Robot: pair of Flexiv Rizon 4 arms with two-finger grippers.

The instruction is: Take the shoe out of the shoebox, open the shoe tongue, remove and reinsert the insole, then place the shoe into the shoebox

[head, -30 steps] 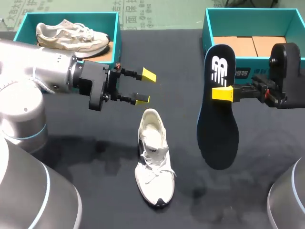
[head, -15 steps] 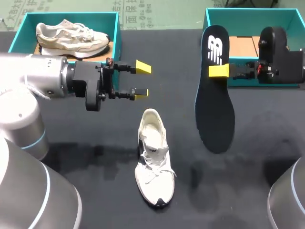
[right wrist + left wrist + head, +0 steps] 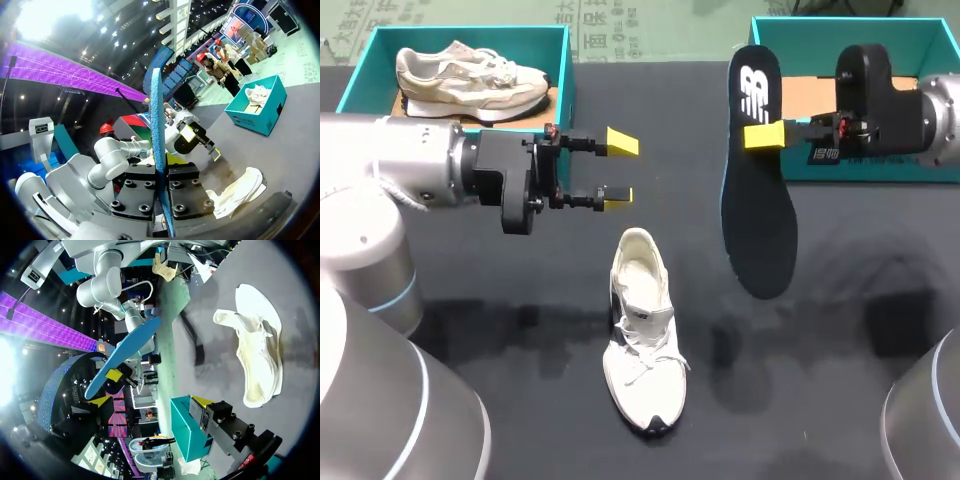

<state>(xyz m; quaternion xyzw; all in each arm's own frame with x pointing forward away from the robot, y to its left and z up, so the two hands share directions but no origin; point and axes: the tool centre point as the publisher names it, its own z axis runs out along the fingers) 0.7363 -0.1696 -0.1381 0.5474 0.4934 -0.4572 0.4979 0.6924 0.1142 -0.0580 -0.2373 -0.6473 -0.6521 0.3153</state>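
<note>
A table under a black cover fills most of the head view. Soft, blurred shadows darken the cover toward its left side, near the middle and toward the right. Along the far edge, a pale green strip with printed characters borders the black.

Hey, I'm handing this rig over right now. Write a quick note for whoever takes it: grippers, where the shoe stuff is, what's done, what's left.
Left gripper: open, empty, above the table just beyond the heel of the white shoe.
Right gripper: shut on the insole, holding it in the air beside the right shoebox.
White shoe: lying on the table between the arms. The left shoebox holds a second shoe.
Done: shoe out of its box, insole removed.
Left: reinsert the insole, then put the shoe back in the shoebox.
</note>
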